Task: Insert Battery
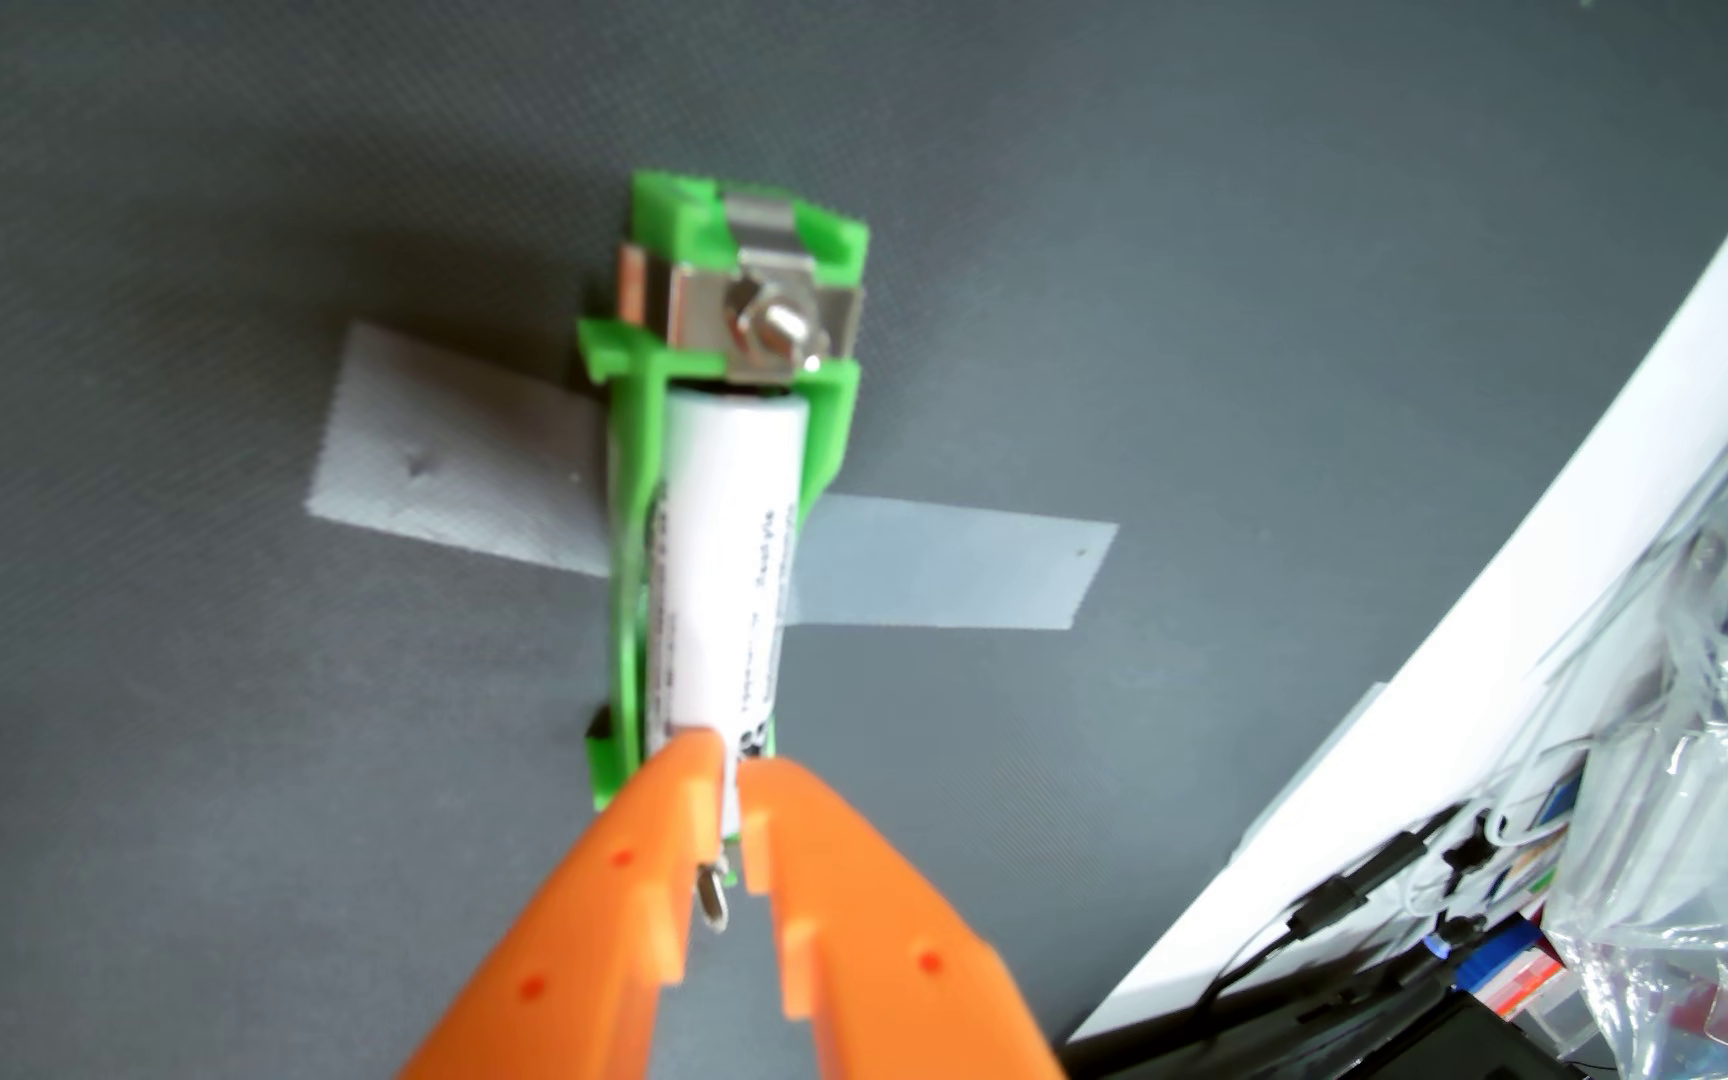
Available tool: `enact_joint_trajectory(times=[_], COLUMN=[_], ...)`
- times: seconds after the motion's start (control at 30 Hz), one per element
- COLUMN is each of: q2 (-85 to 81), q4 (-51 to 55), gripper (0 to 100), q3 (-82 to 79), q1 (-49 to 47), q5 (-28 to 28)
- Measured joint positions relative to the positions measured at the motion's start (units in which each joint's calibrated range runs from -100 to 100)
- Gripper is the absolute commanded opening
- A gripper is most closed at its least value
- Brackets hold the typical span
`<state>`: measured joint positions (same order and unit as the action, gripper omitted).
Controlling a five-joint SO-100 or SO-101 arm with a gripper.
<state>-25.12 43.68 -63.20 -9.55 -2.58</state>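
Observation:
A white cylindrical battery [725, 561] lies lengthwise in a green plastic holder [628, 623] in the middle of the wrist view. Its far end sits just short of a metal contact with a bolt [772, 322] at the holder's far end. My orange gripper [740, 763] comes in from the bottom edge. Its jaws are nearly closed, with a gap narrower than the battery. The fingertips [694, 768] sit over the battery's near end, which shows through the gap. I cannot tell whether they touch it.
The holder is fixed to a dark grey mat [216, 727] with strips of grey tape [455, 457]. At the right runs a white surface edge [1462, 623], with a clear plastic bag [1722, 727] and black cables [1359, 914] beyond it.

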Motion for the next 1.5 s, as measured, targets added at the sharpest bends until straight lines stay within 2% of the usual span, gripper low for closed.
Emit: enact_joint_trajectory(times=[1.07,1.5], q2=[0.67,-18.89], q4=[-0.42,1.34], gripper=[2,2], q3=[0.72,-7.69], q1=[1.23,1.23], q5=[-0.82,-0.56])
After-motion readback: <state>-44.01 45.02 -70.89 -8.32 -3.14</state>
